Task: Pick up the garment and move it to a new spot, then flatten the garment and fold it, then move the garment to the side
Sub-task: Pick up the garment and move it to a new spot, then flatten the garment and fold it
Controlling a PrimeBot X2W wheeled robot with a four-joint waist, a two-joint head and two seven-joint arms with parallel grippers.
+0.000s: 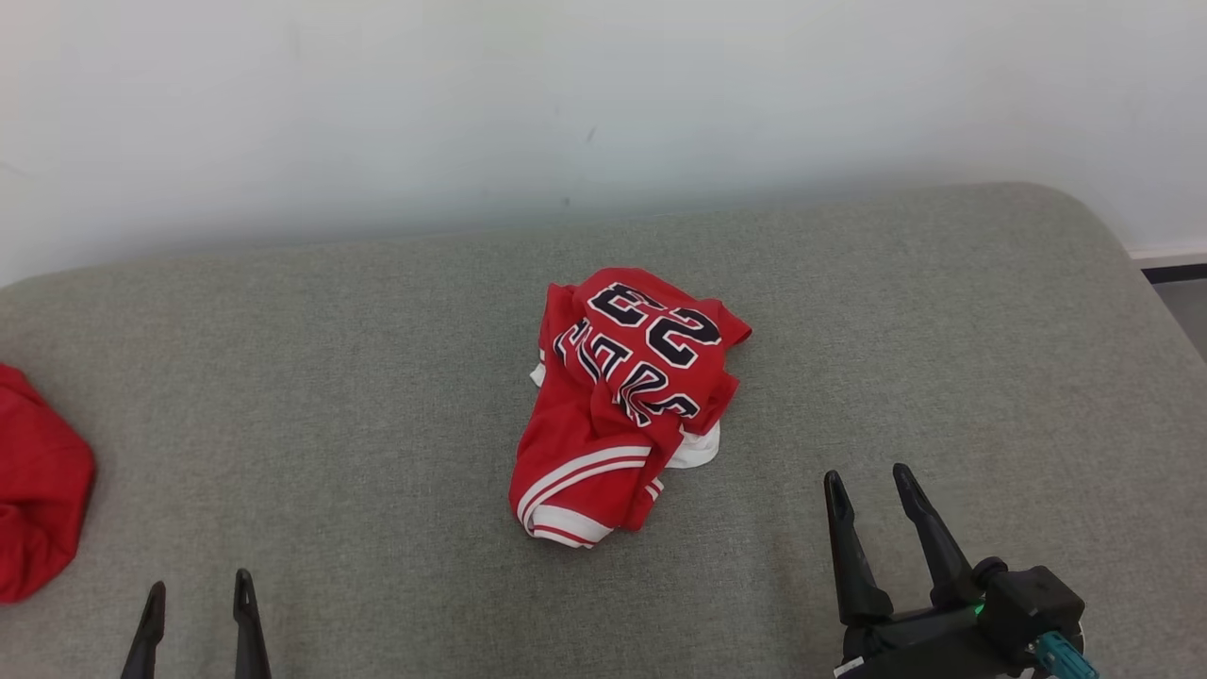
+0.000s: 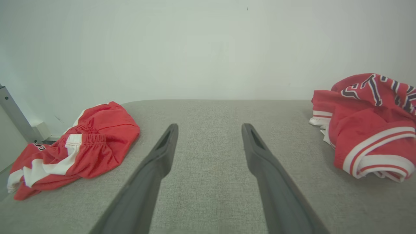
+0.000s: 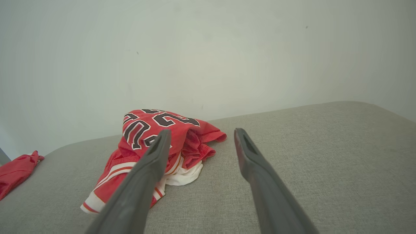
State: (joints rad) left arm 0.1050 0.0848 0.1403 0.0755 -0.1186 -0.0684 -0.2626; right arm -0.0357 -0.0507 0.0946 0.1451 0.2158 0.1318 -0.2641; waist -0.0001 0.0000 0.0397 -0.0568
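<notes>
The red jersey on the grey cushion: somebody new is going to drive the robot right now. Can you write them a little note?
Left gripper: open, empty.
Right gripper: open, empty, to the right of the jersey, not touching it.
Red jersey: crumpled heap in the middle of the grey cushion; a second red garment lies at the far left.
Done: no flattening or folding shows.
Left: pick up, move, flatten, fold, set aside.

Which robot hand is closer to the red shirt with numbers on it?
Right. The right hand is just off the shirt's lower right side; the left hand is much farther away, off to its lower left.
</notes>
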